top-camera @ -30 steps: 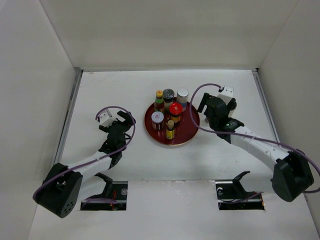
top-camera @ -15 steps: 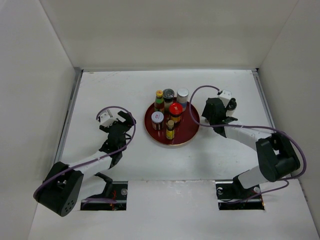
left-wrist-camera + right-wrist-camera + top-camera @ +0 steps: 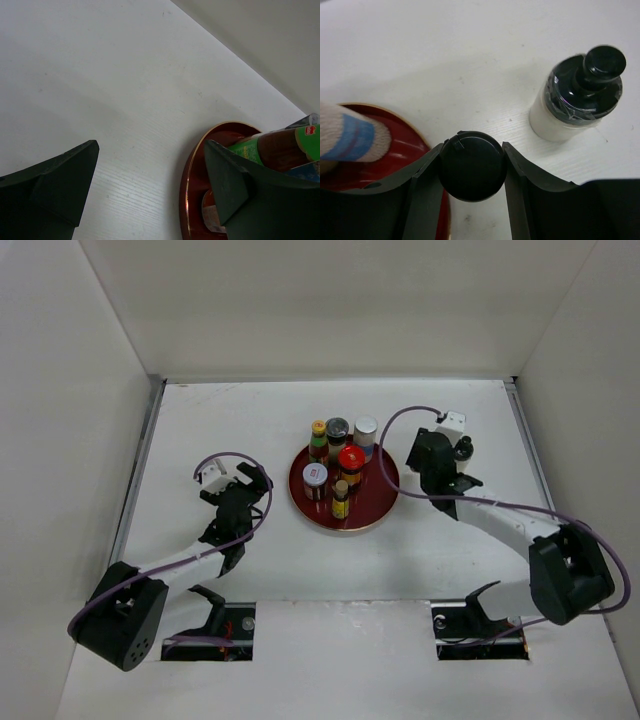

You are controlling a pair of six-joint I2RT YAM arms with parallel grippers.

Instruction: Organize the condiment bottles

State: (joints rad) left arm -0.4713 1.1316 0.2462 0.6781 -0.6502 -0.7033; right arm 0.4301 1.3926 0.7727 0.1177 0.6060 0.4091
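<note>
Several condiment bottles [image 3: 340, 462] stand clustered on the round red tray [image 3: 300, 496]. Just right of the tray, my right gripper [image 3: 472, 150] is shut on a black-capped bottle [image 3: 472, 172], one finger against each side of the cap. In the top view that bottle is hidden under the right wrist [image 3: 432, 460]. A white bottle with a black top [image 3: 575, 100] stands on the table beside it, also visible from above [image 3: 462, 450]. My left gripper [image 3: 150, 147] hangs open over bare table left of the tray rim [image 3: 192, 175], holding nothing.
White walls close in the table on the left, back and right. On the tray's back right edge, a white bottle with a blue band [image 3: 350, 137] lies close to my right gripper's left finger. A green-labelled bottle [image 3: 272, 150] shows behind my left gripper's right finger.
My right gripper's jaws have closed from wide open onto the black-capped bottle, and the right arm's elbow has swung. The left arm has not moved.
</note>
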